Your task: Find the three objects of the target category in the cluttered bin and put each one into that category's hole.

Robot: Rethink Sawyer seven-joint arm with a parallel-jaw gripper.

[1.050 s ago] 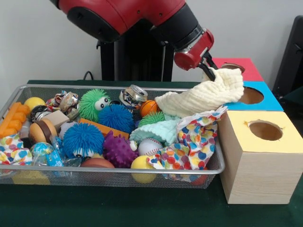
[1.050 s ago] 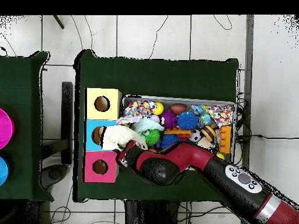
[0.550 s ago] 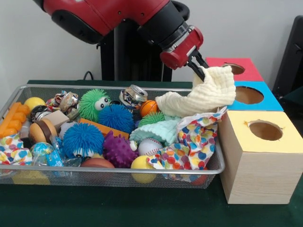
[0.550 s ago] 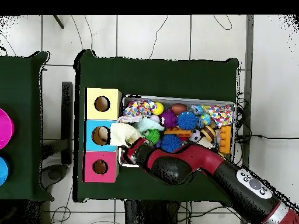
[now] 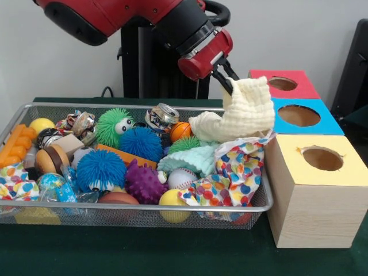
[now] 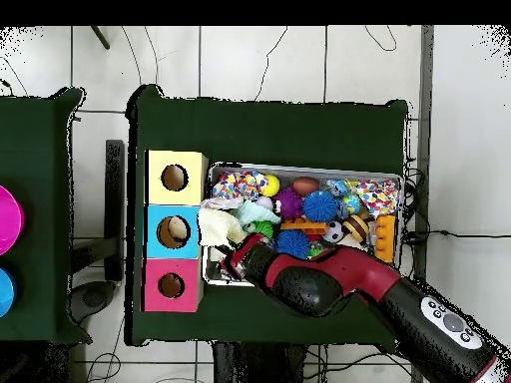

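I see the tool (image 5: 228, 86) clamped on the top corner of a cream cloth (image 5: 244, 115), its black fingers pinching the fabric from the left in the front view. The cloth hangs down and to the right of the tool, lifted at its upper end while its lower folds rest on the clutter at the right end of the wire bin (image 5: 138, 214). Under it lie a mint cloth (image 5: 192, 158) and a polka-dot cloth (image 5: 236, 172) that drapes over the bin's right rim. To the right of the bin stand 3 boxes on the green bench (image 5: 172, 253): the yellow box (image 5: 322, 190) nearest, the blue box (image 5: 302, 118) behind it, the red box (image 5: 282, 83) farthest. From overhead, the cream cloth (image 6: 218, 225) sits at the bin's edge just beside the blue box (image 6: 160, 231), not over its hole.
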